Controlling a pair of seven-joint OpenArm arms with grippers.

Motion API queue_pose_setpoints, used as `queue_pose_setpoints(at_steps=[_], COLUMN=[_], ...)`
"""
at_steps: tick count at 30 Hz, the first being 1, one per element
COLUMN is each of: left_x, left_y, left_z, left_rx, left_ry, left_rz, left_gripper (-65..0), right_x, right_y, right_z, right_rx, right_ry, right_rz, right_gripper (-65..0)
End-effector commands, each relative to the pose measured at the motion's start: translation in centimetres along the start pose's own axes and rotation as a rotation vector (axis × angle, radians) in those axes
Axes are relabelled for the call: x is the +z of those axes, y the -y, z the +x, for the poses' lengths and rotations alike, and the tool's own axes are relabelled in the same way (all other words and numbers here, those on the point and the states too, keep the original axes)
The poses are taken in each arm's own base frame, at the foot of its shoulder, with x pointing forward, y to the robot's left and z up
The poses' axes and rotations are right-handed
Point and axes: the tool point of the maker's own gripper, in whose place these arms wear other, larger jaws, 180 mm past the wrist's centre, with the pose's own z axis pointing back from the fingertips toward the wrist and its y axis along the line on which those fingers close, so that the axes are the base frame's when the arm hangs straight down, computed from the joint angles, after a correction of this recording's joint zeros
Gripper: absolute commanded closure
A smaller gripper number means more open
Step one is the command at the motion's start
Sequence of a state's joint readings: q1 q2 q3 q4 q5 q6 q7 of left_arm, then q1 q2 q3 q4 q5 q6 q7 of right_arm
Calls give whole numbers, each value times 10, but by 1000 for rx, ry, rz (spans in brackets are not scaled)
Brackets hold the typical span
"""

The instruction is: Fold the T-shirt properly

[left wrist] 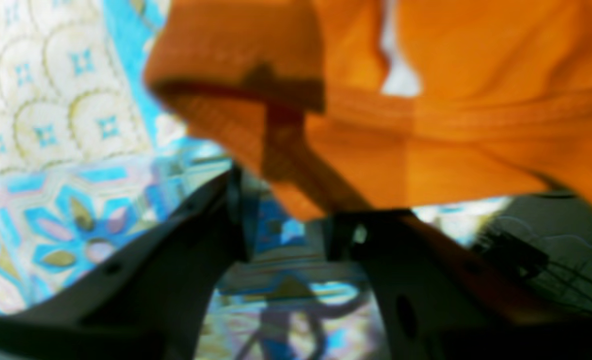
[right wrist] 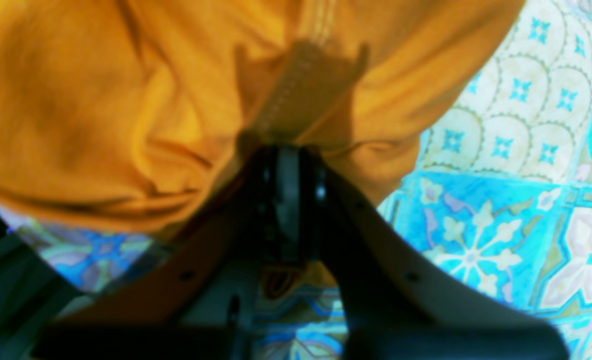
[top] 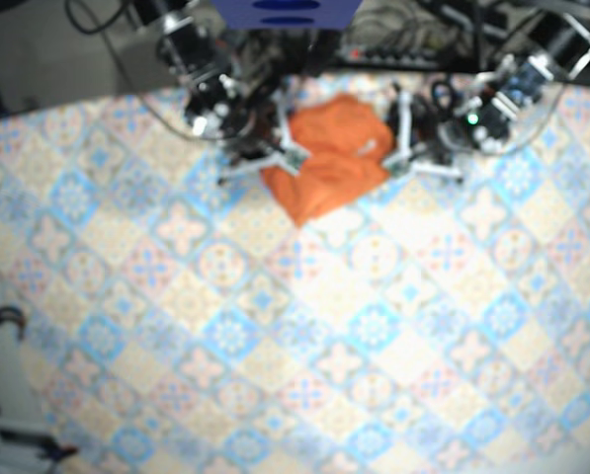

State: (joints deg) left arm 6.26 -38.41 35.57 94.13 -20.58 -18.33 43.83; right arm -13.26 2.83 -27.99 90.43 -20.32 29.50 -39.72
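Cloth dominates both wrist views: the orange T-shirt [top: 329,163] lies bunched and creased near the far edge of the surface [top: 304,336], which carries a blue and cream tile pattern. In the base view we see it between the 2 arms, with 1 pointed corner reaching toward the middle of the surface. The right gripper [right wrist: 286,150], on that view's left, meets the shirt's side there. In its own wrist view its 2 black fingers [right wrist: 371,235] are pressed together and pinch a gathered fold of the fabric, with a hemmed band rising from the tips. The left gripper [left wrist: 288,200], on the base view's right, sits at the shirt's opposite side. In its wrist view its 2 fingers [left wrist: 175,250] are spread, with patterned surface visible in the gap, and the lower edge of a hanging fold reaches down to the tips. We cannot tell whether the fabric touches either finger there, since the view is blurred. Dark cables [top: 413,44] lie beyond the surface's far edge.
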Motion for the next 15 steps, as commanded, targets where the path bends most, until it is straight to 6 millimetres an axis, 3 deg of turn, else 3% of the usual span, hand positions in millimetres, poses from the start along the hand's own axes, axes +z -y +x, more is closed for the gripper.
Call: queue_pose_setpoints(at_steps=[1,5,15], left_x=[4,3,-16], left_y=[-19,-47,-87], left_z=[11,25,80], left_rx=[-5,-1,56], left_ry=[28,41,114], left_rz=[42,91,143], left_gripper=[-200,-200,-200], right_x=[2,3,2], right_y=[0,-2,-23], right_z=[12,12,16], right_rx=[-1,-1,38], right_ry=[38,37,44], right_rz=[5,8,54], right_gripper=[-31,-32,-32])
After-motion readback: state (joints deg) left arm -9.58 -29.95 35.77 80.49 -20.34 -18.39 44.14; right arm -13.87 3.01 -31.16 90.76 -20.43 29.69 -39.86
